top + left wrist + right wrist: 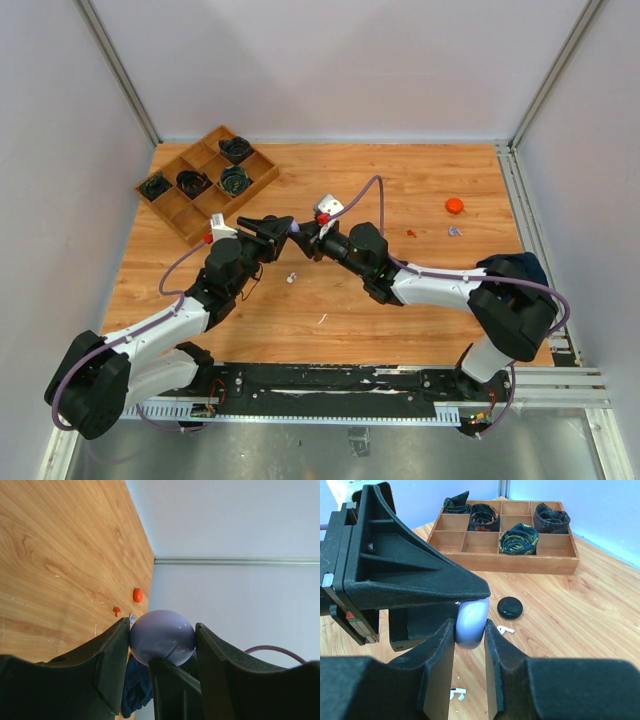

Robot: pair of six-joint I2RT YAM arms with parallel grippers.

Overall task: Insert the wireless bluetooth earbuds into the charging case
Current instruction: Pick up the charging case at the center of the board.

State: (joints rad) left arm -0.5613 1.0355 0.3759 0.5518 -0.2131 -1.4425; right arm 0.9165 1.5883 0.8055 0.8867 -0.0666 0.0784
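Two grippers, one object. Your left gripper (161, 629) is clenched across the rim of a pale purple, glossy, round plastic charging case (162, 639). Your right gripper (470, 630) pinches the same case from the opposite side, its pads apparently on the flat faces.

The case hangs in the air over the middle of the wooden surface (450, 170), touching nothing else. Judgement: you are handing it from your left gripper to your right. I cannot tell whether the lid is open.

Neither gripper carries a bud. The tiny pale purple stemmed earbud (455, 231) lies well off to your right, near a red-orange earbud (411, 233) and a red-orange round case (455, 205). A white earbud (506, 629) and a black round case (510, 607) lie on the surface below the grippers. The compartmented wooden tray (255, 192) of dark rolled-up cloths sits far left, out of play.
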